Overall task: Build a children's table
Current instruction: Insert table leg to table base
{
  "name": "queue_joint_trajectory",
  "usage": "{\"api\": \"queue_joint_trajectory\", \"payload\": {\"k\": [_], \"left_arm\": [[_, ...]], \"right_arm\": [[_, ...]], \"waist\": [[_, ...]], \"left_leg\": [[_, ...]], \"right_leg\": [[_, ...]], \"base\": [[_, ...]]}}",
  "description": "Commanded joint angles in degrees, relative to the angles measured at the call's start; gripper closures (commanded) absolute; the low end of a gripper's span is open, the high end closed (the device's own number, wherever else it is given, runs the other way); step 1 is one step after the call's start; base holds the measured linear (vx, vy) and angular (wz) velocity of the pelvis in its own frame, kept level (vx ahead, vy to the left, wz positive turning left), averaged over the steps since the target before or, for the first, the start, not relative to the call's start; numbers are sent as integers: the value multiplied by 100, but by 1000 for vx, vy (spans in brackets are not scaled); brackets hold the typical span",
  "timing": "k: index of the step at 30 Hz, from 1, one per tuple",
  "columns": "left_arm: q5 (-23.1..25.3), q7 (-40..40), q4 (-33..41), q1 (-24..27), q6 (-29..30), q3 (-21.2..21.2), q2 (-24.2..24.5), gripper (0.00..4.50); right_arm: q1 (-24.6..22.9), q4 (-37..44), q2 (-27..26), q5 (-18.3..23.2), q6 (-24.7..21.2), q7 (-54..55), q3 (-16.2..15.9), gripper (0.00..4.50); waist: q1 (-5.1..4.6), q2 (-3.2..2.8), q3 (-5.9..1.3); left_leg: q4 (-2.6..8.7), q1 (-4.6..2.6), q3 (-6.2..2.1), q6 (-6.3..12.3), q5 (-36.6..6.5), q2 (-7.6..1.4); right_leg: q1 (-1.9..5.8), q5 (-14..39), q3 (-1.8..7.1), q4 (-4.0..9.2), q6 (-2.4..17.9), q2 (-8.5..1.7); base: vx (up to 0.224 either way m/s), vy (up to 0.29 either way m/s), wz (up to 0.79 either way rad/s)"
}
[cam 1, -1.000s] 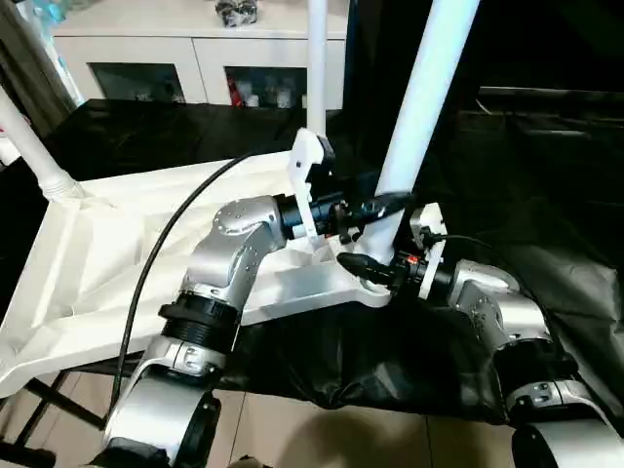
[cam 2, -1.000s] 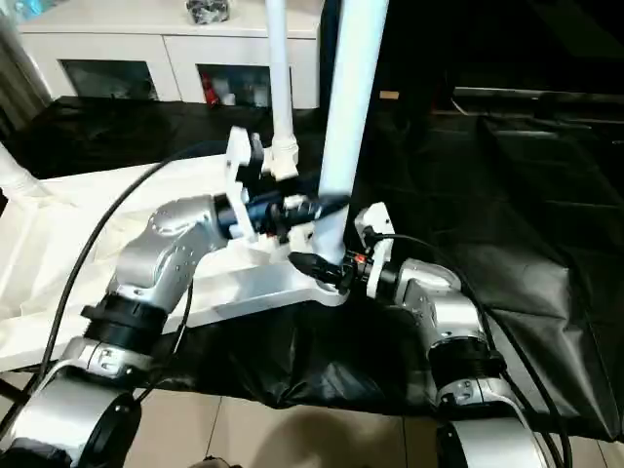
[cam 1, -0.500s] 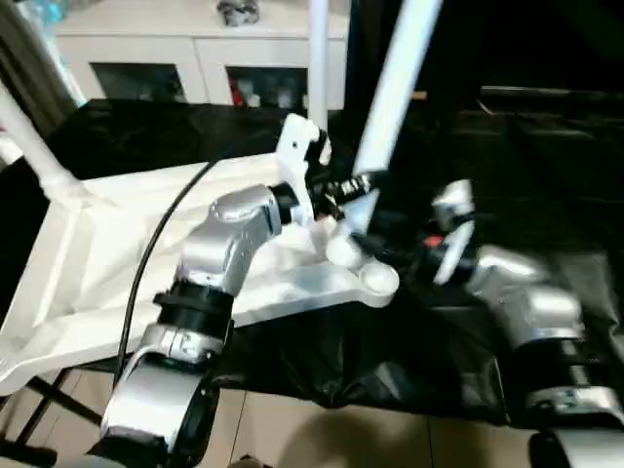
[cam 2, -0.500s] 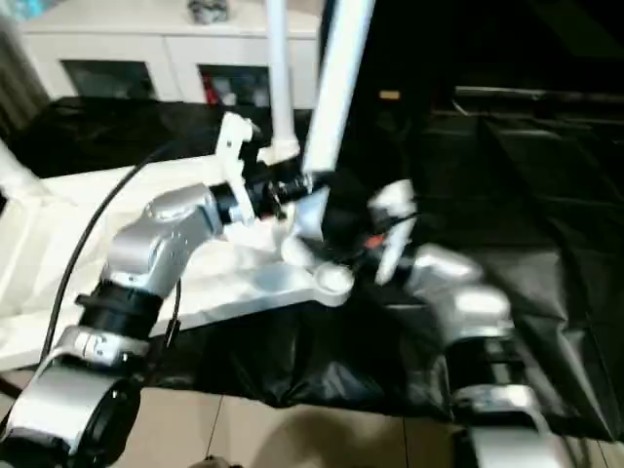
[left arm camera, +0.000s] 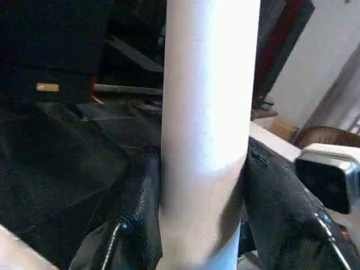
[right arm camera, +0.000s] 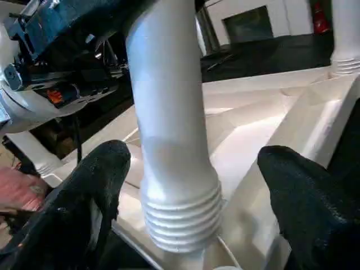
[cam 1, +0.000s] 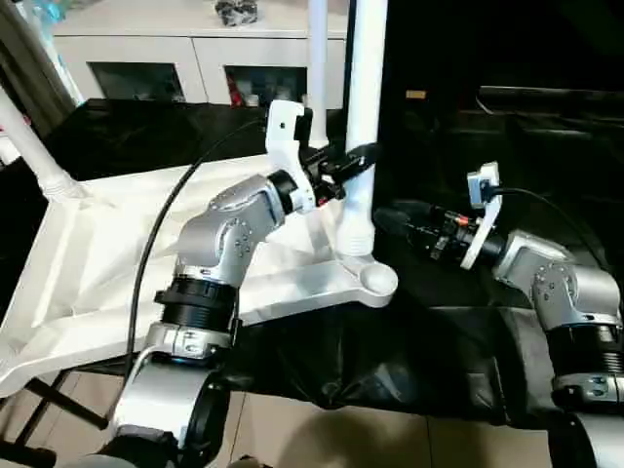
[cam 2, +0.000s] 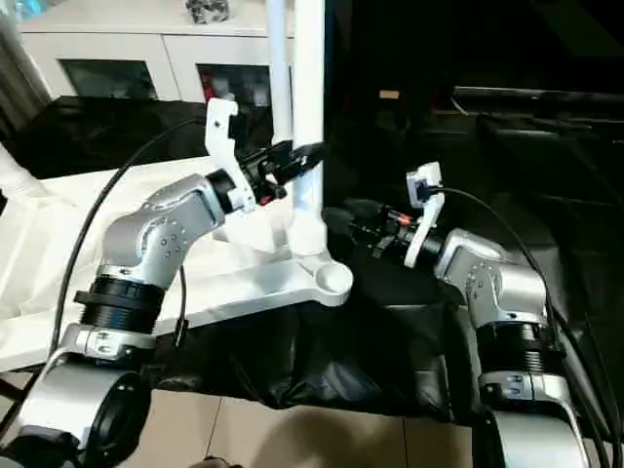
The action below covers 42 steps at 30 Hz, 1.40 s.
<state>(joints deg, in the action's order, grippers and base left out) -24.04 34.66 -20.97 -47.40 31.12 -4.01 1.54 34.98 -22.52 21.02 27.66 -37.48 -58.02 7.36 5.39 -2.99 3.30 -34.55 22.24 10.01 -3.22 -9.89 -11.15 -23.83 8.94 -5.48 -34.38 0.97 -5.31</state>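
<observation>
Children's table tabletop (cam 1: 117, 253) lies underside-up on the black-draped table (cam 1: 507, 322), left gripper (cam 1: 356, 161) clamped around a white leg (cam 1: 363, 107) standing upright over the near right corner socket (cam 1: 375, 283). Right gripper (cam 1: 390, 219) sits just right of that leg with fingers (right arm camera: 95, 185) spread wide, holding nothing.

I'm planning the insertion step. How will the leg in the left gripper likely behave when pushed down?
The leg looks stiff: a straight tube, unbent in the left gripper. Its smooth surface may slip between the fingers under a downward push. Standing tall with its ribbed end beside the empty corner socket, it would probably tip if released.
</observation>
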Motion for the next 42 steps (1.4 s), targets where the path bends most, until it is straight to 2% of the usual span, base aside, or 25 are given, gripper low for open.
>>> {"api": "queue_joint_trajectory", "payload": {"k": [1,4,5,7,11,21,23,25,34,42], "left_arm": [[-70,-16,200,-4,78,-14,15,259],[-53,-25,317,56,131,83,53,259],[-46,-29,352,73,149,109,56,259],[-7,2,417,104,143,168,61,259],[-22,-12,596,176,207,234,18,259],[99,-39,784,313,153,445,-13,259],[116,-40,793,317,144,461,-1,259],[153,-7,790,320,116,504,24,259],[315,202,840,381,21,829,166,259],[317,240,834,359,-1,874,206,259]], "right_arm": [[138,209,25,63,-101,-42,-74,41],[170,238,38,29,-145,-106,-206,41],[193,236,40,11,-146,-124,-258,41],[273,186,20,-64,-105,-104,-340,41],[423,61,-24,-230,-81,14,-495,41],[574,-124,-135,-494,98,254,-732,41],[587,-148,-131,-519,112,259,-750,69],[596,-158,-132,-522,122,249,-749,69],[634,-193,-89,-578,227,145,-856,150],[551,-117,-53,-626,170,-24,-1032,202]], "waist": [[28,128,-466],[34,129,-472],[33,144,-478],[36,138,-479],[24,157,-469],[15,157,-473],[12,156,-473],[11,160,-477],[6,156,-487],[9,142,-488]], "left_leg": [[321,-54,-23,494,-757,-130],[321,-52,-28,484,-706,-135],[319,-55,-25,499,-675,-136],[314,-49,-27,514,-617,-138],[318,-45,-22,487,-650,-139],[315,-53,-18,457,-648,-136],[316,-48,-21,454,-611,-137],[312,-46,-21,463,-594,-132],[303,-47,-19,510,-548,-135],[299,-50,-21,502,-557,-137]], "right_leg": [[382,1554,204,435,1085,-278],[387,1484,210,423,1051,-278],[386,1409,213,414,1070,-278],[385,1336,212,400,1114,-283],[384,1420,214,403,1117,-285],[380,1409,226,403,1075,-284],[383,1357,227,394,1076,-281],[389,1310,228,390,1078,-281],[391,1224,230,371,1116,-278],[395,1137,230,357,1171,-277]], "base": [[0,0,0],[0,0,0],[0,0,0],[0,0,0],[0,0,0],[0,0,0],[0,0,0],[0,0,0],[0,0,0],[0,0,0]]}}
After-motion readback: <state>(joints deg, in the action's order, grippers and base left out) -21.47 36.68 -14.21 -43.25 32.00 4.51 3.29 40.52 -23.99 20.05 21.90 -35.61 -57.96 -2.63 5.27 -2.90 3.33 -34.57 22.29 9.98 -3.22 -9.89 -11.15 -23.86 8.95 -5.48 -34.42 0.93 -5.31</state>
